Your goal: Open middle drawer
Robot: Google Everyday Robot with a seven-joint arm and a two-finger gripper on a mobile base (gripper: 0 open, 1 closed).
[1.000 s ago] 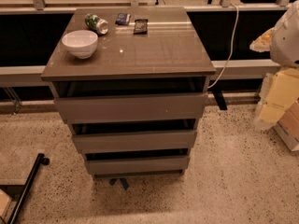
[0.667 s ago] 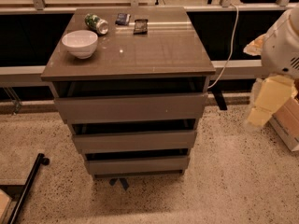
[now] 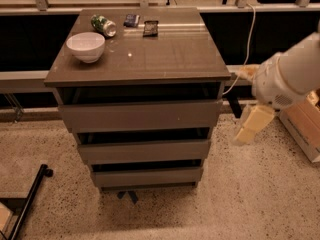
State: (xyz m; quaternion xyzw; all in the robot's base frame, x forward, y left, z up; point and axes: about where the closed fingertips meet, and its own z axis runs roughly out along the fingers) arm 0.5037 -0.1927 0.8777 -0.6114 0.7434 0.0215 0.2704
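The taupe-grey cabinet has three stacked drawers. The middle drawer (image 3: 144, 151) is the second one, a wide flat front of medium height with a dark gap above it. Its inside does not show. The taller top drawer (image 3: 141, 115) is above it and the slim bottom drawer (image 3: 147, 177) is below. My gripper (image 3: 250, 126) is cream-coloured and hangs from the white arm (image 3: 290, 76) to the right of the cabinet. It is level with the gap between the top and middle drawers, apart from the cabinet and touching nothing.
On the cabinet top (image 3: 165, 54) are a white bowl (image 3: 86, 46), a green can on its side (image 3: 103, 25) and two small dark packets (image 3: 150, 28). A white cable (image 3: 248, 34) hangs at the right. A cardboard box (image 3: 304, 129) sits on the floor at the right. A black bar (image 3: 27, 201) is at the lower left.
My arm has swung left into view, and the gripper has come down and closer to the cabinet's right side. The drawers and tabletop items have not moved.
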